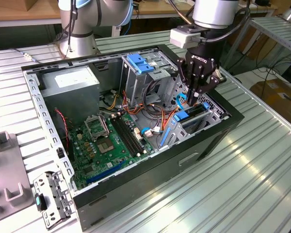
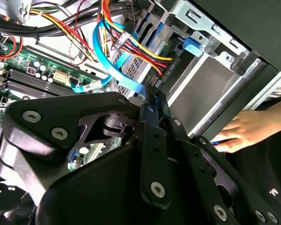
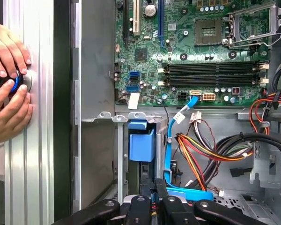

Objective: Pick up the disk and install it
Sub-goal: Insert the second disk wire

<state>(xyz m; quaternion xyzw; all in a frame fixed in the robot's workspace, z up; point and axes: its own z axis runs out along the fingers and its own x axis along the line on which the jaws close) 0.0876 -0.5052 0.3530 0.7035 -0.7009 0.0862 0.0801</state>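
The disk (image 1: pixel 191 115) stands on edge in the drive bay at the exterior view's right end of the open computer case (image 1: pixel 136 184). It is dark, with bright blue carrier tabs. In the first wrist view its blue carrier (image 3: pixel 141 143) shows edge-on, with the dark body running toward my fingers. My black gripper (image 1: pixel 192 101) points straight down just above the disk's upper edge. The fingers (image 3: pixel 149 200) are pressed close together, and something thin is most likely held between them. In the second wrist view the gripper (image 2: pixel 152 99) hangs over the bay's metal wall.
A light-blue cable (image 3: pixel 171 140) and coloured wire bundles (image 3: pixel 210 150) run beside the bay. A tall grey cage with a blue clip (image 1: pixel 138 63) stands behind it, and the motherboard (image 1: pixel 106 141) lies in the middle. A person's hands (image 3: pixel 9 93) rest on the table beside the case.
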